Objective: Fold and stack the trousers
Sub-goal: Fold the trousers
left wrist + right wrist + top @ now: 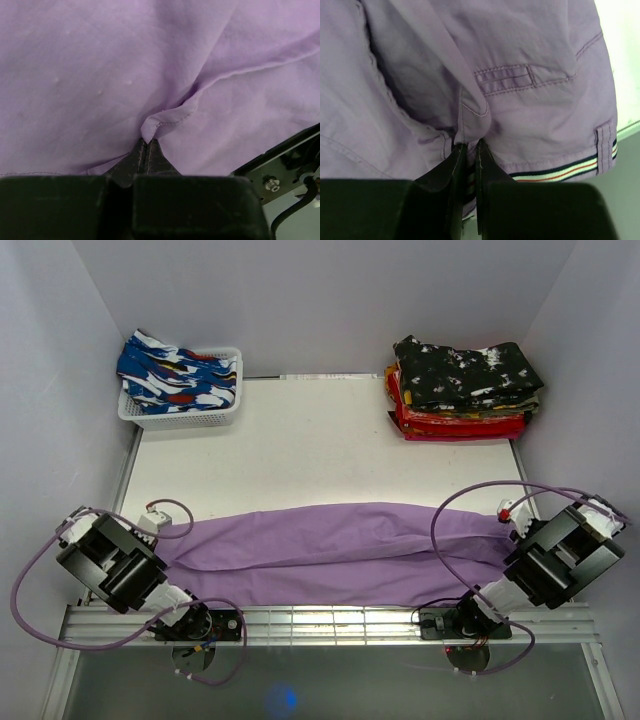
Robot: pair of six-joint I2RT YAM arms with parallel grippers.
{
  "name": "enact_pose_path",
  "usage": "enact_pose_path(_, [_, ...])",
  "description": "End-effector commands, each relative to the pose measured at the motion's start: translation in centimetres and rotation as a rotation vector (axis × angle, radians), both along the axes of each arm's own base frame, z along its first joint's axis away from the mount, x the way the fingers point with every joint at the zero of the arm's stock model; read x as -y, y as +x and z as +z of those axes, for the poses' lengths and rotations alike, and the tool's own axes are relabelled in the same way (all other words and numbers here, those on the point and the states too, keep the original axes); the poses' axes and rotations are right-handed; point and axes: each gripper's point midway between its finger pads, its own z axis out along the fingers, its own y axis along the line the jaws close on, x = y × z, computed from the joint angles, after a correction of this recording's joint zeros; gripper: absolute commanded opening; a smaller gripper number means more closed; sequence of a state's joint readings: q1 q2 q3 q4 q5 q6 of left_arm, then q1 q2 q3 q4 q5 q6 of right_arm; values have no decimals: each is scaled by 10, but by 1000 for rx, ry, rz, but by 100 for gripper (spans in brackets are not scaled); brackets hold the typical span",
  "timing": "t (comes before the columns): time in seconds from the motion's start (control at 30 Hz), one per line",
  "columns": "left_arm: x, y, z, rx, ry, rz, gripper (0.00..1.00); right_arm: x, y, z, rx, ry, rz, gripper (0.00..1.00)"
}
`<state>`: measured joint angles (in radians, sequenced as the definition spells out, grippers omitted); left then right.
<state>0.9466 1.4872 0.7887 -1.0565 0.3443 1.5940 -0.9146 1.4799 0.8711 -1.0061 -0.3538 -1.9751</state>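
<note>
Purple trousers (330,552) lie stretched left to right along the near part of the table, folded lengthwise. My left gripper (148,142) is shut on a stitched hem fold of the purple trousers (150,70) at their left end. My right gripper (468,147) is shut on the waistband end of the trousers (520,100), where a striped waistband (560,174) and a belt loop (604,142) show. At the back right sits a stack of folded trousers (462,390), a black patterned pair on top of red and yellow ones.
A white basket (180,400) at the back left holds blue patterned clothing (178,375). The white table surface (320,455) lies between the purple trousers and the back items. Purple cables (470,500) loop from both arms. A metal rail (330,620) runs along the near edge.
</note>
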Motion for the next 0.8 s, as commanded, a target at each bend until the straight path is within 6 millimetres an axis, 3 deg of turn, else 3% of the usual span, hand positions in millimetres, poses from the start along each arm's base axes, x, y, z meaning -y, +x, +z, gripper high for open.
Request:
enact_pose_path(0.0, [-26,46,-20,42,93,142,0,6,20,-7,28,-52,138,8])
enact_pose_path(0.03, [-21,62,-20,45,88,135,0,3,30,-6,41,-45,137,8])
enact_pose_path(0.1, [-34,99,-10,93,107,182,0,6,44,-3,44,-40,121,8])
enact_pose_path(0.13, [-27,111,-17,64,66,219,0,5,51,-2,44,-28,95,8])
enact_pose_path(0.2, [-35,135,-12,78,60,251,0,4,68,5,62,-29,106,8])
enact_pose_path(0.23, [-45,160,4,127,73,262,0,1,75,8,76,-19,104,8])
enact_pose_path(0.3, [-53,176,10,137,66,266,0,6,88,22,110,-28,102,8])
enact_pose_path(0.33, [-65,195,28,189,87,266,0,7,93,28,128,-22,101,8])
enact_pose_path(0.4, [-71,206,40,201,78,261,0,12,101,43,145,-26,98,8])
enact_pose_path(0.43, [-81,221,59,250,100,255,0,13,104,49,159,-23,92,8])
enact_pose_path(0.5, [-84,229,73,265,94,251,0,20,113,66,201,-32,82,8])
enact_pose_path(0.53, [-92,239,91,309,113,248,0,20,115,74,224,-28,78,8])
enact_pose_path(0.63, [-95,245,117,362,120,234,0,19,115,96,263,-19,87,8])
enact_pose_path(0.67, [-96,246,130,391,126,213,0,18,113,100,273,-26,114,8])
enact_pose_path(0.77, [-104,229,135,390,133,207,0,15,93,104,264,-38,142,8])
